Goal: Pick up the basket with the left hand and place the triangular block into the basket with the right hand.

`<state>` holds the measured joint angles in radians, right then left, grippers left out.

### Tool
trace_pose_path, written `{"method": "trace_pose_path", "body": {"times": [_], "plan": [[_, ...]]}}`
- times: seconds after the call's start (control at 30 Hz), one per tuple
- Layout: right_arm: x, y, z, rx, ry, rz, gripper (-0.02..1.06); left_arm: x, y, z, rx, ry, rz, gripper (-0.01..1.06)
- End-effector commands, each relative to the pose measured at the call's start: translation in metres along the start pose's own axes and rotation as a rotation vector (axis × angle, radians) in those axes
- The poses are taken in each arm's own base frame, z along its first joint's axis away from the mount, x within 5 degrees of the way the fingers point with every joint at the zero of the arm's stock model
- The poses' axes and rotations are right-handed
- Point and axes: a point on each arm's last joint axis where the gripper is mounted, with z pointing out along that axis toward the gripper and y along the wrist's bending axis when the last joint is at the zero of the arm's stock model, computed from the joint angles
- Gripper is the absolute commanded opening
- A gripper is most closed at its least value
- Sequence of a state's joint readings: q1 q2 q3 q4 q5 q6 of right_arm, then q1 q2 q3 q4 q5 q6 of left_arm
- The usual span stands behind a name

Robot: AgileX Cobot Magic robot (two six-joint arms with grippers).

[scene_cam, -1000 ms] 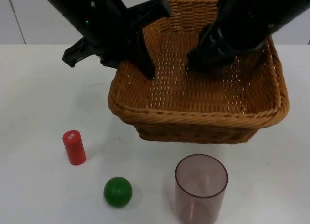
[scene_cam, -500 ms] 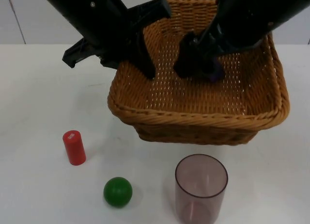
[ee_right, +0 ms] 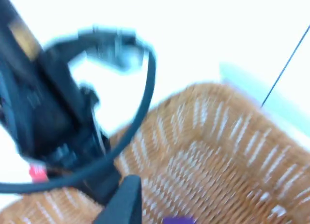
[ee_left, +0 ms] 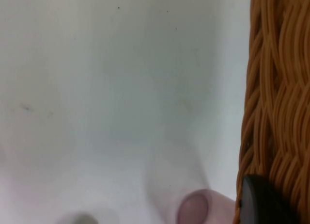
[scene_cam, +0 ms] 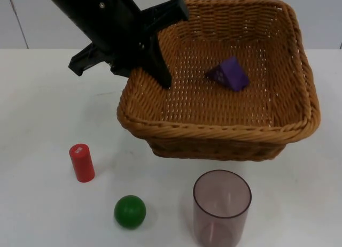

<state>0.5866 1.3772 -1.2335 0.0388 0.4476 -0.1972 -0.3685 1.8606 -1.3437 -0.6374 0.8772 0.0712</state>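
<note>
- My right arm has left the basket (scene_cam: pixel 219 124); the purple triangular block (scene_cam: pixel 230 74) now lies inside.
- My left gripper (scene_cam: pixel 152 60) clamps the basket's rim.
- My right gripper's state: cannot tell.

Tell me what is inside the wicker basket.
One purple triangular block lies on the woven floor of the wicker basket, apart from the walls. The left gripper grips the basket's left rim and hides a strip of floor beneath it.

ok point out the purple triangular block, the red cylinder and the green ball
purple triangular block (scene_cam: pixel 229 73), top view, on its sloped upper face
red cylinder (scene_cam: pixel 82 163), top view, middle of its side
green ball (scene_cam: pixel 130 211), top view, centre of the ball
</note>
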Motion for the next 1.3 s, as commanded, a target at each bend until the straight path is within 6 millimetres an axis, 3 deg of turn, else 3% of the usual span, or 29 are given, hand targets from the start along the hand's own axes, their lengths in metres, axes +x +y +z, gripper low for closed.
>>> {"method": "trace_pose_path", "body": {"times": [0.0, 0.03, 0.1, 0.2, 0.23, 0.4, 0.43, 0.47, 0.6, 0.97, 1.27], "plan": [[-0.015, -0.005, -0.039, 0.031, -0.102, 0.015, 1.05, 0.000, -0.008, -0.005, 0.033, -0.009, -0.011, 0.00], [-0.015, -0.005, -0.039, 0.031, -0.102, 0.015, 1.05, 0.000, -0.008, -0.005, 0.033, -0.009, -0.011, 0.00], [-0.020, -0.016, -0.065, 0.071, -0.158, 0.068, 1.05, 0.000, -0.008, -0.005, 0.033, -0.009, -0.011, 0.00], [-0.013, -0.047, -0.099, 0.196, -0.160, 0.167, 1.05, 0.000, -0.008, -0.005, 0.033, -0.009, -0.011, 0.00], [-0.013, -0.047, -0.099, 0.196, -0.160, 0.167, 1.05, 0.000, -0.008, -0.005, 0.033, -0.009, -0.011, 0.00], [0.009, -0.101, -0.133, 0.417, -0.119, 0.270, 1.05, 0.000, -0.007, -0.005, 0.031, -0.011, -0.004, 0.00], [0.009, -0.101, -0.133, 0.417, -0.119, 0.270, 1.05, 0.000, -0.007, -0.005, 0.031, -0.011, -0.004, 0.00], [0.015, -0.116, -0.141, 0.465, -0.125, 0.324, 1.05, 0.000, -0.007, -0.005, 0.029, -0.013, -0.003, 0.00], [0.027, -0.138, -0.157, 0.546, -0.134, 0.403, 1.05, 0.000, -0.007, -0.005, 0.026, -0.017, 0.000, 0.00], [0.031, -0.141, -0.159, 0.564, -0.105, 0.391, 1.05, -0.011, -0.004, -0.005, 0.012, -0.122, -0.023, 0.00], [0.031, -0.141, -0.159, 0.559, -0.095, 0.385, 1.05, -0.039, 0.031, 0.015, -0.032, -0.122, -0.065, 0.00]]}}
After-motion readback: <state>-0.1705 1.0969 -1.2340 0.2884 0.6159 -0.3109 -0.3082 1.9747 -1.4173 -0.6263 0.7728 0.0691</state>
